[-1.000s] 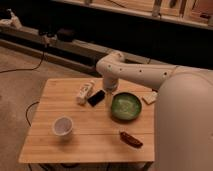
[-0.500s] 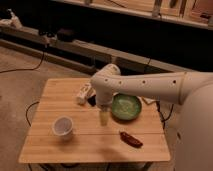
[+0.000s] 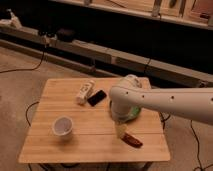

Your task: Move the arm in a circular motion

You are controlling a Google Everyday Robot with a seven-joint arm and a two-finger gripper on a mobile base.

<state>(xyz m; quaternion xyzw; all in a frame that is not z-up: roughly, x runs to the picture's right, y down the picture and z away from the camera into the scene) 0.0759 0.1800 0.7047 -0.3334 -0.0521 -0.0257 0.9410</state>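
Observation:
The thick white arm with small dark dots reaches in from the right over the wooden table. It bends at a bulbous joint and points down. Its tan gripper hangs well above the table near the front middle, close to the left of a red-brown packet. The arm covers most of a green bowl.
A white cup stands at the table's front left. A white bottle lies at the back middle with a black phone beside it. Cables run on the floor at left. A dark shelf unit stands behind.
The arm's elbow has swung forward and to the right, now hiding most of the green bowl. The gripper tip has moved level toward the front, next to the red-brown packet.

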